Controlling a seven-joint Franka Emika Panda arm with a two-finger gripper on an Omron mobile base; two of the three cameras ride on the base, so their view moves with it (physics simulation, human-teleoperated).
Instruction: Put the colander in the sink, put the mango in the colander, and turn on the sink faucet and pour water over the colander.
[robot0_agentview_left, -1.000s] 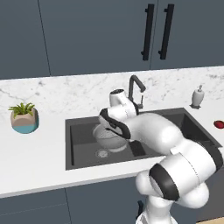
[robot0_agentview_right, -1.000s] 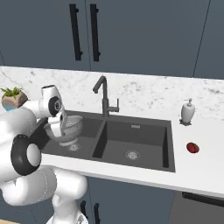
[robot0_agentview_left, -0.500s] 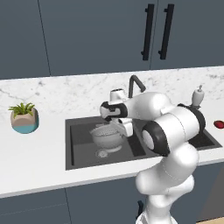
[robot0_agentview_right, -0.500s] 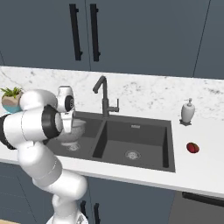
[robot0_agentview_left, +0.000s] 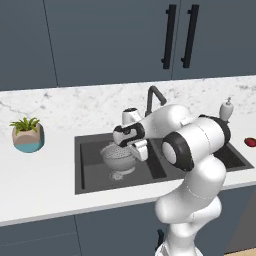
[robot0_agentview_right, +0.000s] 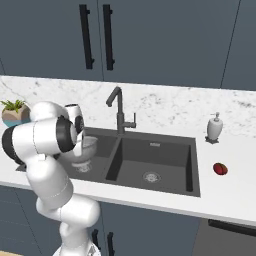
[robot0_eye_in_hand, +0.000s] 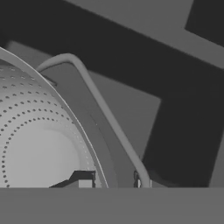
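Claw (robot0_eye_in_hand: 111, 180) pinching colander (robot0_agentview_left: 119, 155) rim, w/ colander in the sink's (robot0_agentview_left: 95, 172) left basin. Mango (robot0_agentview_right: 220, 169) on surface (robot0_agentview_right: 225, 192) nr right edge, by soap dispenser (robot0_agentview_right: 215, 127).

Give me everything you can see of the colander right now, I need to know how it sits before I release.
The colander is a silver-grey metal bowl dotted with rows of small holes, with a flat rim and a thin loop handle. It sits upright, mouth up, in the left basin of the sink, low over the drain; whether it rests on the floor I cannot tell. The claw is shut on its rim beside the handle. The bowl looks empty.
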